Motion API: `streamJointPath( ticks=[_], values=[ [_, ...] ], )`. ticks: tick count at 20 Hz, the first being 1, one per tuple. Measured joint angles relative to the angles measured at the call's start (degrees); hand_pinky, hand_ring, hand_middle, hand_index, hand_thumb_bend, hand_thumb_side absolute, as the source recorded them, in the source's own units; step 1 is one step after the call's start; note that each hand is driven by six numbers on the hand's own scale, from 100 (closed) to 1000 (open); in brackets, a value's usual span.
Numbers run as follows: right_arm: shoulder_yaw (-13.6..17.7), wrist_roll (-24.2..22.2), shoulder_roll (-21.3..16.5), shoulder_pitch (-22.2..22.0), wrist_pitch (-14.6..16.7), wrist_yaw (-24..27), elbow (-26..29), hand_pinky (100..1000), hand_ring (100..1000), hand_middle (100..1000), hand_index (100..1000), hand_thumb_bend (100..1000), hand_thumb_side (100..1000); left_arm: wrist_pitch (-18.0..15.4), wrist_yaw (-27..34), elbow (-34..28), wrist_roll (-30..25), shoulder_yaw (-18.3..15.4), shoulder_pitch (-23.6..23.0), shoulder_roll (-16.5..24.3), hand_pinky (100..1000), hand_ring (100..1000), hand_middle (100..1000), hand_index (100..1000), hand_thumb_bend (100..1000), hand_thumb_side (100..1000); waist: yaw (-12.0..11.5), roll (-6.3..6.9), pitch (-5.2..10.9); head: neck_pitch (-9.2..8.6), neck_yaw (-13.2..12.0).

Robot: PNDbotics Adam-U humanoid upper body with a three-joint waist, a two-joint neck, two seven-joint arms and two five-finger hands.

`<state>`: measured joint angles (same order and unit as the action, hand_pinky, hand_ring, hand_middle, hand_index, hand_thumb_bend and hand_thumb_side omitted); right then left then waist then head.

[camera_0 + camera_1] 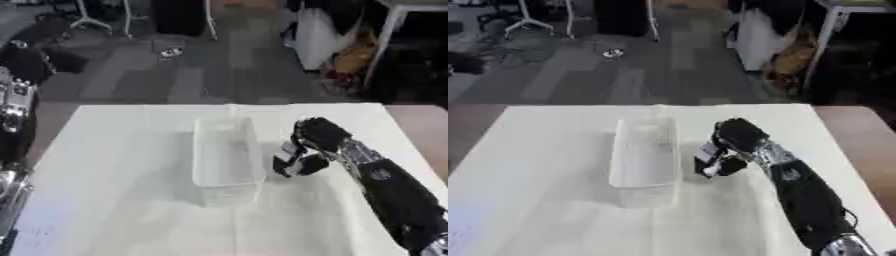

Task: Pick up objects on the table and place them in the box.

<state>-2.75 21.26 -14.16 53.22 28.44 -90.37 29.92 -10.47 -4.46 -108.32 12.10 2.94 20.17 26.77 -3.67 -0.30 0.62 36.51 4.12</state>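
Note:
A clear plastic box (pixel 226 159) stands in the middle of the white table (pixel 122 165), long side running away from me. I can see nothing inside it. My right hand (pixel 308 146) hangs just right of the box's right wall, close to the tabletop, fingers curled downward. A small pale thing (pixel 708 169) shows between the fingers and thumb; I cannot make out what it is. No loose object shows on the table. My left arm (pixel 14 107) runs along the left edge of the left eye view, and its hand is raised high above the table.
Bare brown table edges (pixel 855 135) flank the white cloth on both sides. Beyond the far edge are grey floor, chair legs and bags (pixel 350 55).

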Motion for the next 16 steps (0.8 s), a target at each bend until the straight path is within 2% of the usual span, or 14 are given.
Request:
streamJointPath(
  ticks=[7, 8, 9, 10, 16],
  values=[
    [-0.30, 2.26, -0.01, -0.01, 0.61, 1.80, -0.28, 100, 100, 100, 255, 586, 765, -0.06, 0.01, 0.00, -0.09, 0.00, 0.00, 0.00, 612, 635, 807, 886, 159, 1000, 0.00, 0.00, 0.00, 0.00, 0.00],
    [-0.28, 2.42, -0.01, -0.02, 0.71, 2.06, -0.28, 100, 100, 100, 286, 578, 740, -0.06, 0.01, 0.00, -0.09, 0.00, 0.00, 0.00, 612, 634, 807, 886, 159, 1000, 0.00, 0.00, 0.00, 0.00, 0.00],
    [-0.10, 2.67, -0.01, -0.06, 0.71, 2.37, -0.17, 100, 100, 100, 265, 580, 757, -0.06, 0.01, 0.00, -0.09, 0.00, 0.00, 0.00, 612, 635, 807, 886, 159, 1000, 0.02, 0.00, 0.00, 0.00, 0.00],
    [0.23, 2.97, -0.02, -0.31, 0.79, 2.75, 0.05, 100, 100, 100, 291, 577, 734, -0.06, 0.01, 0.00, -0.09, 0.00, 0.00, 0.00, 612, 634, 807, 886, 159, 1000, 0.02, 0.00, 0.00, 0.00, 0.01],
    [1.87, 4.85, -0.19, -1.19, 1.01, 6.60, 3.37, 100, 100, 100, 288, 565, 737, -0.06, 0.01, -0.01, -0.09, 0.00, 0.00, 0.00, 612, 634, 807, 886, 159, 1000, 0.03, 0.01, 0.00, -0.01, 0.01]
  ],
)
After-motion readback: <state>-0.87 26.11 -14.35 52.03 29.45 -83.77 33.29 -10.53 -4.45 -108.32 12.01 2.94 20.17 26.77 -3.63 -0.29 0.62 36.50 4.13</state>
